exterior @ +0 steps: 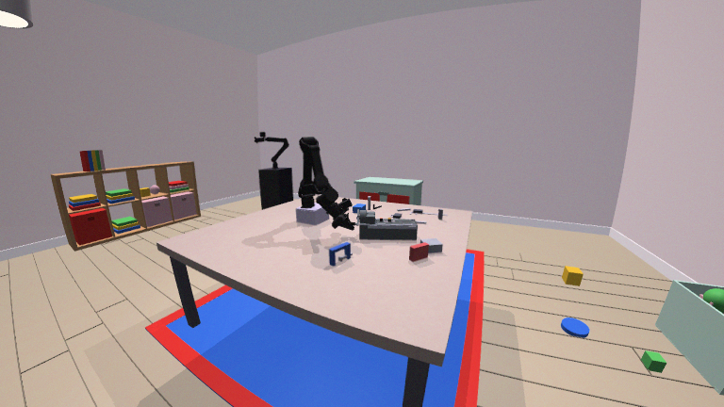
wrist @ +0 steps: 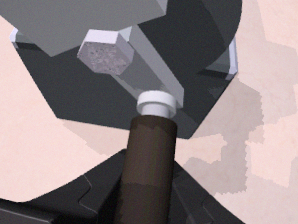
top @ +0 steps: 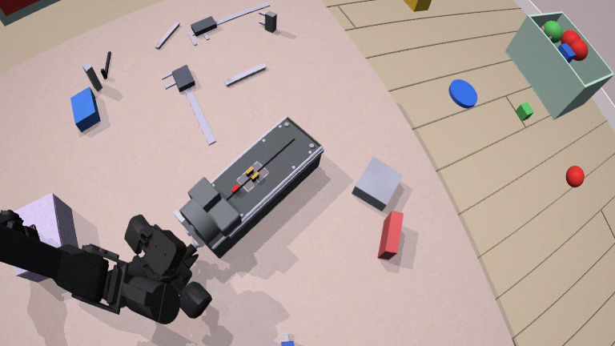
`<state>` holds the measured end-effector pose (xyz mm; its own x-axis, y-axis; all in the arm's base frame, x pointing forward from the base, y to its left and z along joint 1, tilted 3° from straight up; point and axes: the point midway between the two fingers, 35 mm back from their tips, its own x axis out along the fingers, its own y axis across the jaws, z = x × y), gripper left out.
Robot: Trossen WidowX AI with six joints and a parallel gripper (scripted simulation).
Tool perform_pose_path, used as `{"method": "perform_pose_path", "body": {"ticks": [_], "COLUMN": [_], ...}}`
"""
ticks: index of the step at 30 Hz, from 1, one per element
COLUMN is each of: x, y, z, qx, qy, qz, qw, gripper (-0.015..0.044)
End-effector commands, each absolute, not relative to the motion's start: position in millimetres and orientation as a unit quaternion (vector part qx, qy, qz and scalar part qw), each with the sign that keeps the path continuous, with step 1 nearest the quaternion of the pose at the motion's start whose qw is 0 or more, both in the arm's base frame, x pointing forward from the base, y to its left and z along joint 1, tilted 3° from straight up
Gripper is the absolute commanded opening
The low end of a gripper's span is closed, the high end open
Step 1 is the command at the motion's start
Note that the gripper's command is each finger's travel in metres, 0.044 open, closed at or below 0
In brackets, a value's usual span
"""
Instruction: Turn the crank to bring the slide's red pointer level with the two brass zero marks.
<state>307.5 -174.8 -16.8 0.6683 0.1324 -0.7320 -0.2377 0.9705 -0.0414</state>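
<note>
The grey machine (top: 275,171) (exterior: 387,232) stands on the table. Its red pointer (top: 235,188) sits in the slot, short of the two brass zero marks (top: 252,173), on the side toward the rounded housing (top: 198,219). The crank arm (wrist: 155,65) runs from its hub (wrist: 105,52) down to the right, to a white collar (wrist: 156,102) and the dark brown handle (wrist: 150,160) (top: 189,251). My gripper (top: 191,255) (exterior: 353,227) is shut on the handle at the housing end of the machine. Its fingertips are partly hidden by the handle and the frame edge in the wrist view.
A grey block (top: 375,183) and a red block (top: 390,234) lie beyond the machine's long side. A blue clamp-like frame (exterior: 332,254) stands nearer the table's front edge. A blue block (top: 84,110), calipers (top: 183,78) and bars (top: 245,74) lie on the other side.
</note>
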Motion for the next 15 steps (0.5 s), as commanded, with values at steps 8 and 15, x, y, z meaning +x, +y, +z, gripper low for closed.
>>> {"method": "perform_pose_path", "body": {"ticks": [8, 15], "x": [308.0, 308.0], "y": [-177.0, -177.0], "z": [-15.1, -15.1], "qx": [-0.071, -0.071], "qy": [0.392, 0.392], "qz": [0.101, 0.101], "qw": [0.912, 0.912], "gripper": [0.0000, 0.0000]}}
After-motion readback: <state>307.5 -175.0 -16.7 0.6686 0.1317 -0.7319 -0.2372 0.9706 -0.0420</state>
